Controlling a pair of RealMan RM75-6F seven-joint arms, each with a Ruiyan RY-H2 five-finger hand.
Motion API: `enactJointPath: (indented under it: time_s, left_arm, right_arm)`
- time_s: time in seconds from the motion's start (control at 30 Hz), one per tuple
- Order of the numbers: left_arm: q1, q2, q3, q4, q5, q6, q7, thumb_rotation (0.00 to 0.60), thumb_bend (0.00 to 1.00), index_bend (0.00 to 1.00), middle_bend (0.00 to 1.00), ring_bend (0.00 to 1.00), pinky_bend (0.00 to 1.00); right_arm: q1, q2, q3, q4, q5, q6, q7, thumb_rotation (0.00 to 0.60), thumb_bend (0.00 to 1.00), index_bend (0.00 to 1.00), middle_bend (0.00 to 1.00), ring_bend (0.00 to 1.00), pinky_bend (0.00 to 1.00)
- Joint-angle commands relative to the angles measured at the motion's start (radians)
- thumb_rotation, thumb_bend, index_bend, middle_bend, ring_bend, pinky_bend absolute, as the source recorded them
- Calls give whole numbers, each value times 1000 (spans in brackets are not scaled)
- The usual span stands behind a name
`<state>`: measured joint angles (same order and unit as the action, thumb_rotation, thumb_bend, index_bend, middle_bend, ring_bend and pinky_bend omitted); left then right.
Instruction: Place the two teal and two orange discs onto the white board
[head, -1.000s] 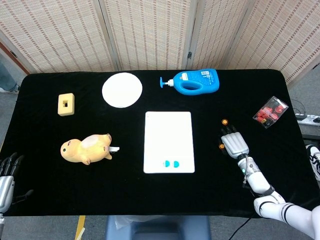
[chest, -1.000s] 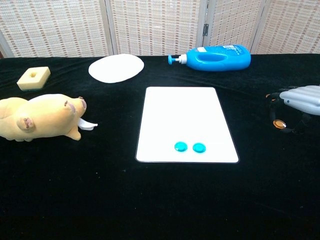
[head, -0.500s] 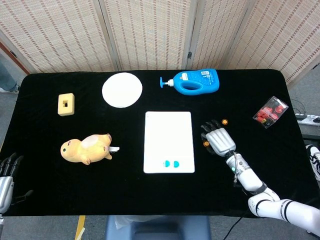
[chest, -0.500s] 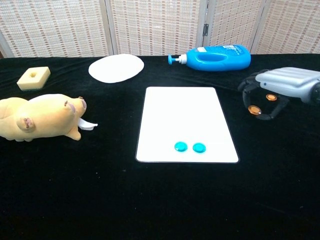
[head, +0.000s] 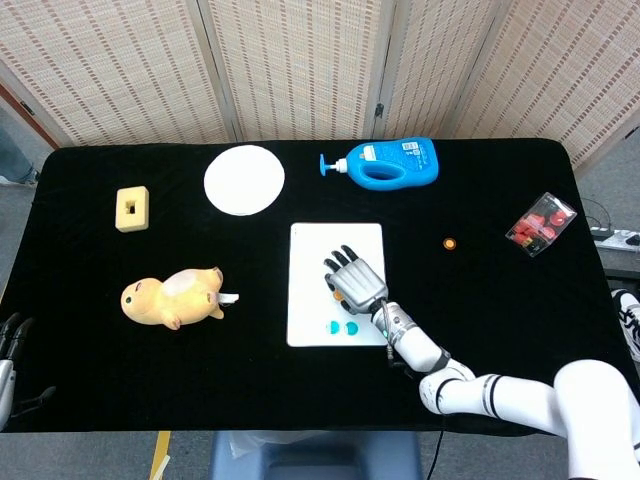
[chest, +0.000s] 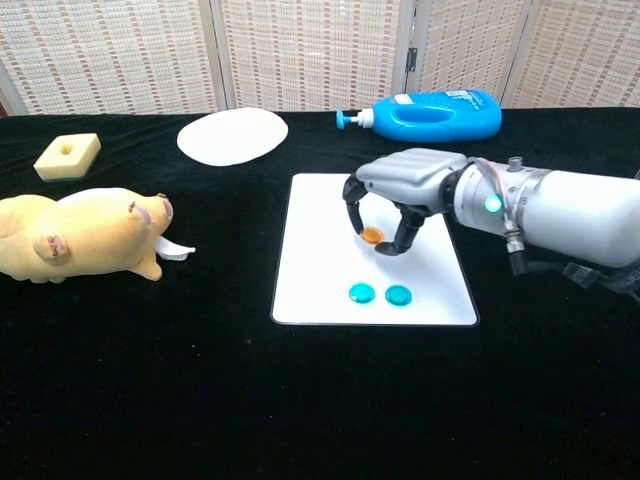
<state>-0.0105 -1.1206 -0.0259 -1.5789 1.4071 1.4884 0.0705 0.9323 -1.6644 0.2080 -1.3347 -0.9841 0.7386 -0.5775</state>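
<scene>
The white board lies mid-table. Two teal discs sit side by side near its front edge. My right hand hovers over the board's middle, fingers curled downward. It pinches one orange disc between thumb and fingers, just above the board. The other orange disc lies on the black cloth to the right of the board; the chest view hides it behind my arm. My left hand hangs at the table's front left corner, fingers apart, holding nothing.
A blue pump bottle lies behind the board. A round white plate and a yellow sponge sit at the back left. A yellow plush toy lies left of the board. A packet of red pieces is far right.
My right hand picked one orange disc up off the cloth at the right and carried it leftwards over the board. The left hand has shifted slightly at the frame's edge.
</scene>
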Motion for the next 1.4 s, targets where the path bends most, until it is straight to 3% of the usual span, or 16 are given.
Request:
enactJointPath:
  time_s: [0.03,0.53,0.83,1.1,1.4]
  left_arm:
    - [2,-2,0,6,-1,0,-6,600,100,0,0,0,0]
    - [-1,-7,-5,16,-4,-10,-15,600,100,0,0,0,0]
    - [-5,-9,-8,15,-3,-15,-12,600,100,0,0,0,0]
    - [-11,-12,-12,19,1,-18,-16,600,100,0,0,0,0]
    - [-20,-9,-12,-6,13,-19,12,600,100,0,0,0,0]
  right_arm:
    - [30,-35,7,38,26,-3,-22,600,411,509,178,69,0]
    - [79,-75,-11,102,80,10,-38,600,411,459,168,62,0]
    - [78,-63,-17,99,71,36,-17,600,411,257,159,62,0]
    - [7,51,-1,103,100,106,37,600,410,263,159,62,0]
    - [-54,107,-8,233,186,76,77,600,410,311,159,64,0]
